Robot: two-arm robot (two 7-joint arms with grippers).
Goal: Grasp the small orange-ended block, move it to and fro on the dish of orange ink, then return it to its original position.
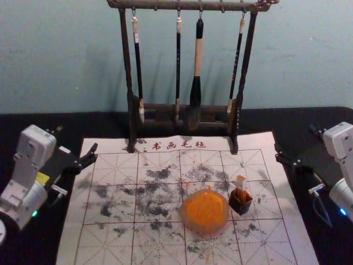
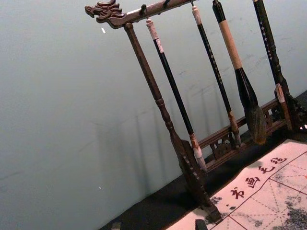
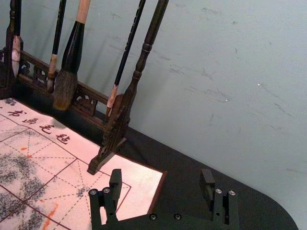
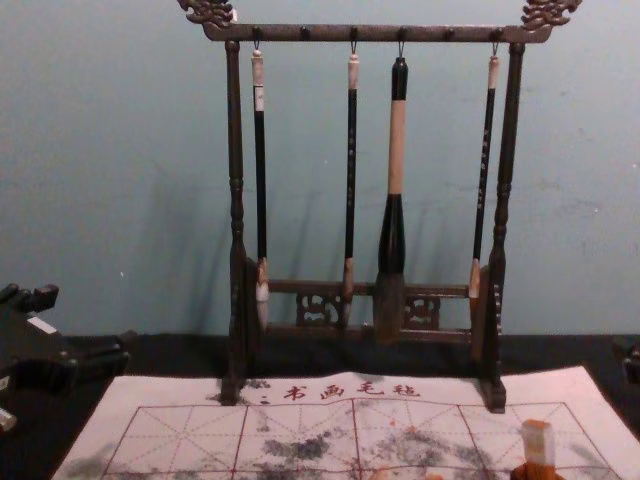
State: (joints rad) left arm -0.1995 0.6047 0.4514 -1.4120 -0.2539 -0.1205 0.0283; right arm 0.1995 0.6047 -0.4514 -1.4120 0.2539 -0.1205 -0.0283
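- Standing upright in its pot (image 1: 246, 205), the block (image 1: 240, 183) shows a pale upper end and orange lower down, and nobody's gripper is on it.
- The pot, dark brown and angular, sits on the mat (image 1: 69, 237), toward the robot's right.
- Just beside it, on the robot's left, is the dish (image 1: 204, 210), round and pale-rimmed, with bright orange ink across its middle.
- The mat under them is pale, ruled with red squares and dashed lines, and smudged black, with a few orange streaks.
- Out by the mat's far left corner hangs the left gripper (image 1: 77, 139), its fingers spread, holding nothing.
- The right gripper (image 1: 295, 138) hangs by the far right corner, likewise wide apart with nothing between its fingers.
- At the mat's far edge stands the dark wooden rack (image 1: 182, 108), four brushes (image 1: 197, 66) hanging from its top bar, the thickest third from the left.
- Behind that, a black table (image 1: 71, 122) meets a plain blue-grey wall (image 1: 60, 55).
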